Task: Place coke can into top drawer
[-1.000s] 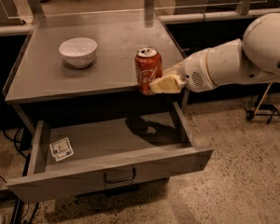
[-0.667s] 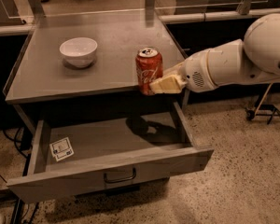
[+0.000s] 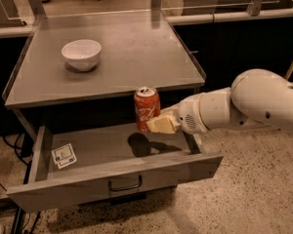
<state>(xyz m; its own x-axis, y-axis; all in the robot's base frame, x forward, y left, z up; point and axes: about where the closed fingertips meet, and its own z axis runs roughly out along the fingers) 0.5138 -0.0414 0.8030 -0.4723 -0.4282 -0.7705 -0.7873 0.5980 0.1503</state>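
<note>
The end effector [image 3: 157,124], pinching the can [image 3: 147,108], is carrying it off the counter [image 3: 136,48] and down over the open drawer [image 3: 63,191]; the release is probably coming next.

One camera looks down from the front, fairly near, at the grey metal counter [image 3: 136,57]; the claw [image 3: 153,122] grips a red aluminium can [image 3: 146,107] mid-frame.

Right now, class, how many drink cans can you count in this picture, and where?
1. The coke can is held upright by the gripper, in the air over the open top drawer. No other can shows; the arm hides the drawer's right end.
</note>
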